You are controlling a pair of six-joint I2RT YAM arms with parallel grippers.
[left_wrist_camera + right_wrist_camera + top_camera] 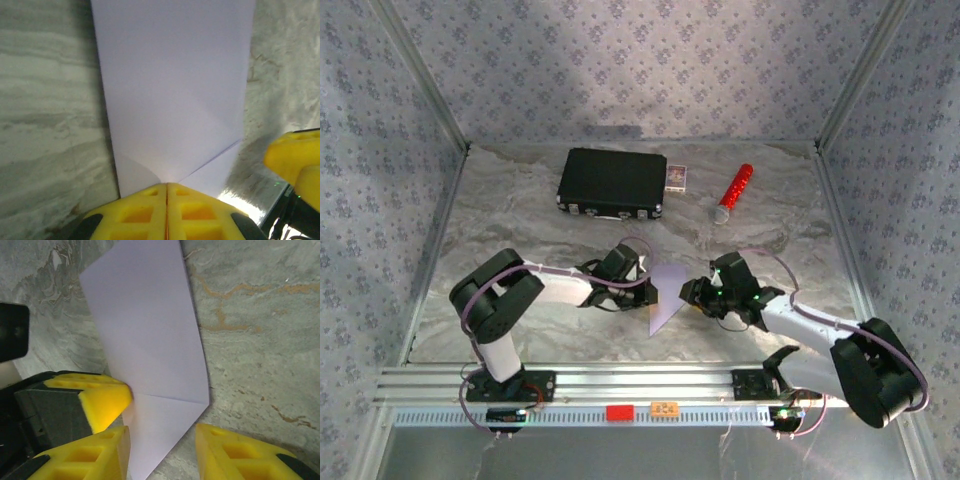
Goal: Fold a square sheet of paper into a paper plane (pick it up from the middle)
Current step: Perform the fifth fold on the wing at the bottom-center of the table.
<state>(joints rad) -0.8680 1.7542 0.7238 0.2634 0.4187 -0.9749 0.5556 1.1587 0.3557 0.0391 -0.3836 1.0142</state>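
The square sheet of paper (666,292), pale lilac and already partly folded to a point, is seen on the table (520,210) close to the middle of its near edge, between the two grippers. Whether it lies wholly flat or is lifted a little cannot be told. The left gripper (166,189) is pressed together on the side of the sheet toward the table's left edge, where a diagonal crease runs out, so the paper is pinched there. The right gripper (162,435) is spread, with one finger on each side of the sheet's narrow end and no contact that can be made out. The step in hand is judged to be a further fold beside the existing crease. It would be done well if the pinch were used as the anchor while the free flap is turned over. The right fingers should be closed only on the loose layer, and the flap laid edge to edge before any pressing, since thin paper is easily buckled by a pull across the crease. Open room is ample toward the far edge, where the black case (612,183), the small card box (677,177) and the red-and-silver cylinder (732,192) stand well apart from the paper. The tight spots are the near edge, where the rail (620,382) is close, and the two grippers, which are just beside one another.
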